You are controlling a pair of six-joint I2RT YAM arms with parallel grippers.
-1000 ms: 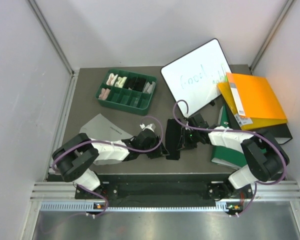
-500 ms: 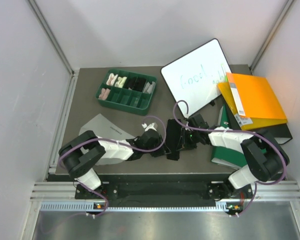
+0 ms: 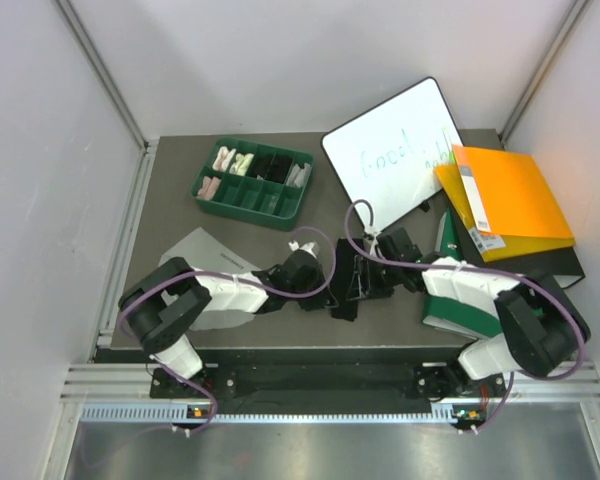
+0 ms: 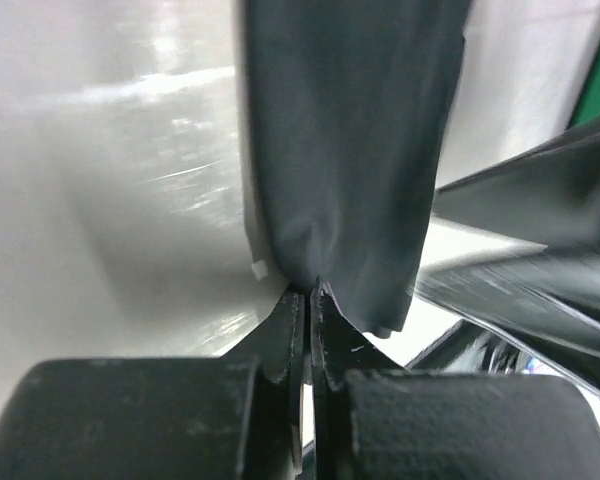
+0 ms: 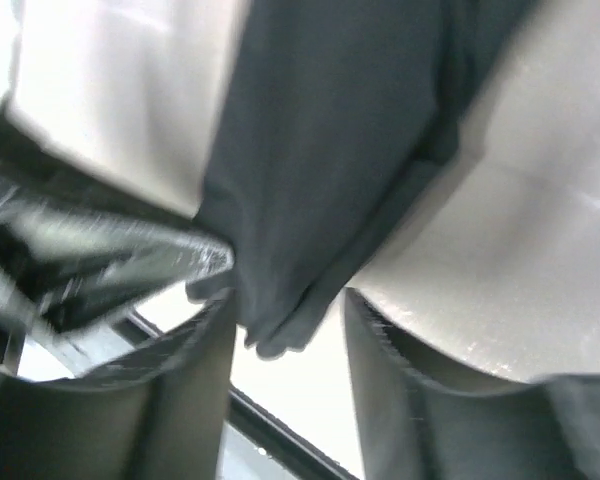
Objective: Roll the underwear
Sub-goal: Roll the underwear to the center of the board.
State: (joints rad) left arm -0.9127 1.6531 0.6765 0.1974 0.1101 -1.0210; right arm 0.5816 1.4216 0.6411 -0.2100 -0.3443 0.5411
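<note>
The black underwear [image 3: 345,283] lies as a narrow folded strip on the table between my two grippers. My left gripper [image 3: 322,293] is at its left edge. In the left wrist view its jaws [image 4: 308,292] are pressed together and pinch the near hem of the dark fabric [image 4: 350,150]. My right gripper [image 3: 368,282] is at the strip's right side. Its fingers stand apart in the right wrist view [image 5: 288,335], with a loose corner of the black fabric [image 5: 330,150] hanging between them. The light grey underwear [image 3: 202,252] lies flat at the left, partly under my left arm.
A green compartment tray [image 3: 285,215] with small cloth rolls stands at the back left. A whiteboard [image 3: 390,155] leans at the back. An orange binder [image 3: 510,200] and a green binder [image 3: 460,310] lie under and beside my right arm. White walls enclose the table.
My left gripper stayed at the black underwear's edge, shut on it. My right gripper opened and released the fabric.
</note>
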